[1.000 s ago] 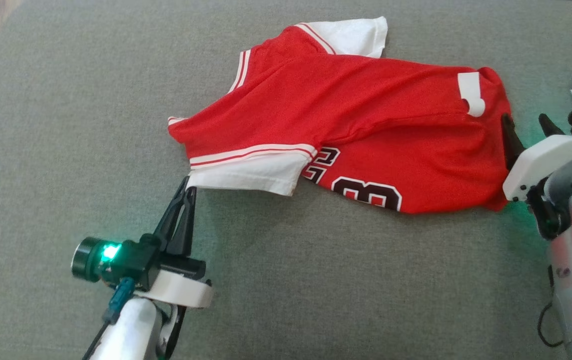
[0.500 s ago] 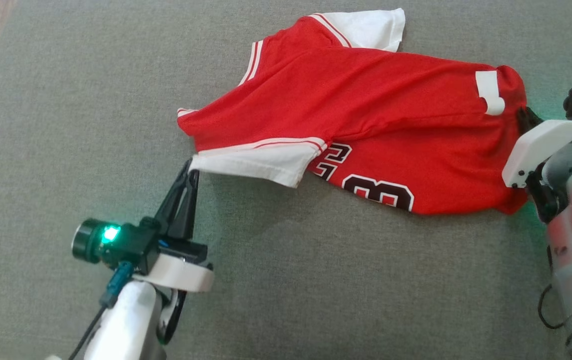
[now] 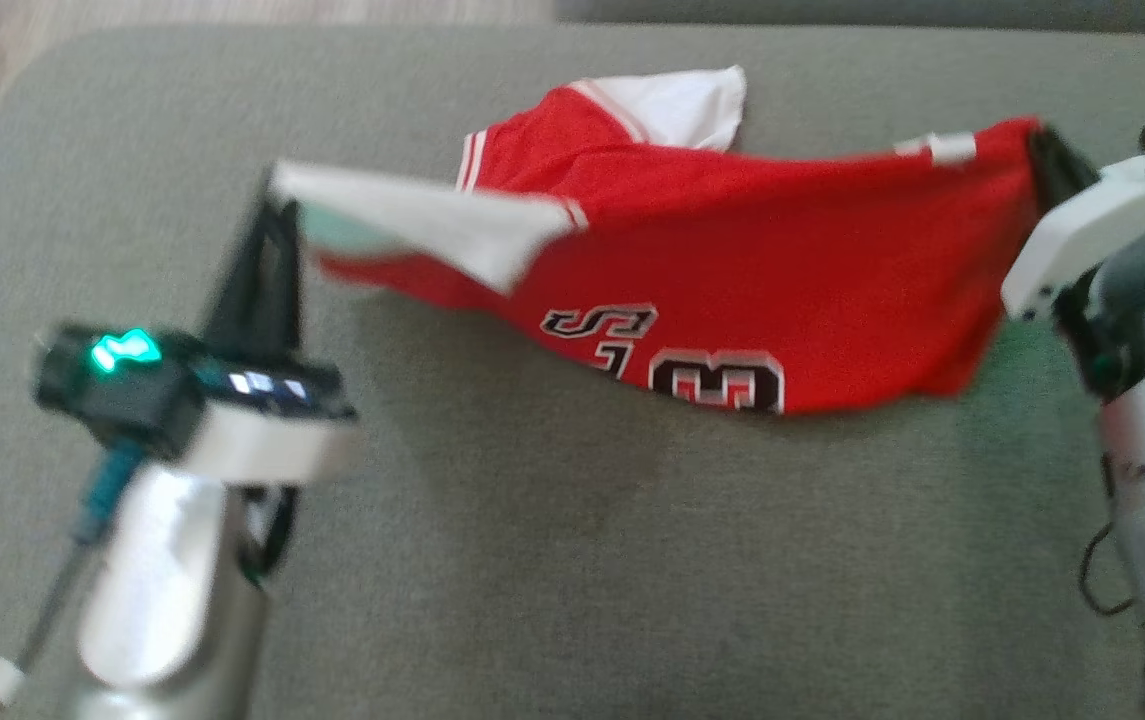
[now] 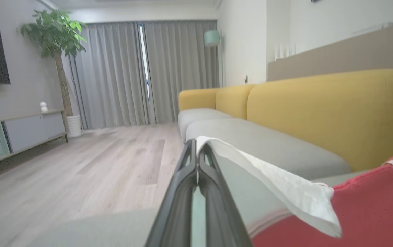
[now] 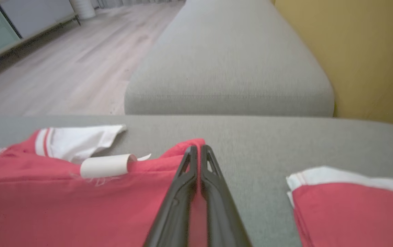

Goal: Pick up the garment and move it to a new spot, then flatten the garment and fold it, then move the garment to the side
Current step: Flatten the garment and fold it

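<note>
A red jersey (image 3: 752, 270) with white sleeves and dark numerals hangs stretched above the grey cushion (image 3: 572, 560). My left gripper (image 3: 277, 200) is shut on the corner of its white sleeve (image 4: 268, 178), the fingertips (image 4: 196, 145) pinching the cloth. At the opposite end my right gripper (image 3: 1042, 140) is shut on the red hem corner (image 5: 182, 151), near a white label (image 5: 105, 164). The far white sleeve (image 3: 677, 100) still rests on the cushion. The lower edge with the numerals (image 3: 712, 375) droops toward the surface.
A second folded red and white garment (image 5: 354, 202) lies on the cushion to the right of my right gripper. A yellow sofa back (image 4: 320, 109) rises beyond, and wooden floor (image 4: 79, 164) lies past the cushion's left edge. A plant (image 4: 55, 34) and cabinet (image 4: 11, 133) stand far off.
Both grippers have risen and lifted the jersey's near edge off the cushion; the left one swung up and left with the sleeve. The right gripper, open a second ago, closed on the hem.
</note>
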### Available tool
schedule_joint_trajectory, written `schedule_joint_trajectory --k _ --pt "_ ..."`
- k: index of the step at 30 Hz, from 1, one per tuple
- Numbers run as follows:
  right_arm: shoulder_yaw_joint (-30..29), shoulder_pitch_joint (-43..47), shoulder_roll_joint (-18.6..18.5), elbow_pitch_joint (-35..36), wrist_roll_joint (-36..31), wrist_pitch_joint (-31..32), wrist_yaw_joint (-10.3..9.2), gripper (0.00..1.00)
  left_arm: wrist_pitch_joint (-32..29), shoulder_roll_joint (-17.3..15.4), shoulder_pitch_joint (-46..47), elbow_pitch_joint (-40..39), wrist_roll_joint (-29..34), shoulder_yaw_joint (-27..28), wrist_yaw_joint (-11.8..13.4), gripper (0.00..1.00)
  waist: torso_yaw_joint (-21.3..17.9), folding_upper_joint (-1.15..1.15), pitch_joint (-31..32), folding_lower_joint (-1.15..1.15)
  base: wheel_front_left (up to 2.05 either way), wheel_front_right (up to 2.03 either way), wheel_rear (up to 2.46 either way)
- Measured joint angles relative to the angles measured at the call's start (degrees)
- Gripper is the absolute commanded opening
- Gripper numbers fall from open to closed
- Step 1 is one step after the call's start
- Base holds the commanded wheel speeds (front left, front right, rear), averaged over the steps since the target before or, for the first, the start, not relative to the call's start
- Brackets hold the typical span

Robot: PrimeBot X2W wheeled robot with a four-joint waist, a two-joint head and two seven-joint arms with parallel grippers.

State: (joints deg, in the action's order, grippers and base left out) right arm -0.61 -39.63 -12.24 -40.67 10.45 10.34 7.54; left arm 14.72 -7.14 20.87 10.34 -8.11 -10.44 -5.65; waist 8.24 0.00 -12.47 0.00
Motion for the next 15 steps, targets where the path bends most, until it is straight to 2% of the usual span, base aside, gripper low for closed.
schedule_joint_trajectory --k 7,11,15 --pt "4.22 0.66 -5.37 17.56 10.54 6.41 0.00 0.00 0.04 -4.42 7.38 -3.36 -1.51 1.56 -1.00 0.00 -2.78 0.00 4.66 0.00 0.00 0.00 0.00" --pt "3.58 3.60 -6.76 27.86 17.33 10.54 0.00 0.00 -0.68 -6.13 9.72 -5.50 -2.66 1.31 -1.44 0.00 -4.10 0.00 7.66 -0.01 0.00 0.00 0.00" --pt "1.86 5.54 -8.03 34.94 20.51 14.41 0.00 0.00 -2.96 -7.93 13.78 -7.57 -3.42 0.92 -1.49 0.00 -5.27 0.00 10.45 -0.01 0.00 0.00 0.00"
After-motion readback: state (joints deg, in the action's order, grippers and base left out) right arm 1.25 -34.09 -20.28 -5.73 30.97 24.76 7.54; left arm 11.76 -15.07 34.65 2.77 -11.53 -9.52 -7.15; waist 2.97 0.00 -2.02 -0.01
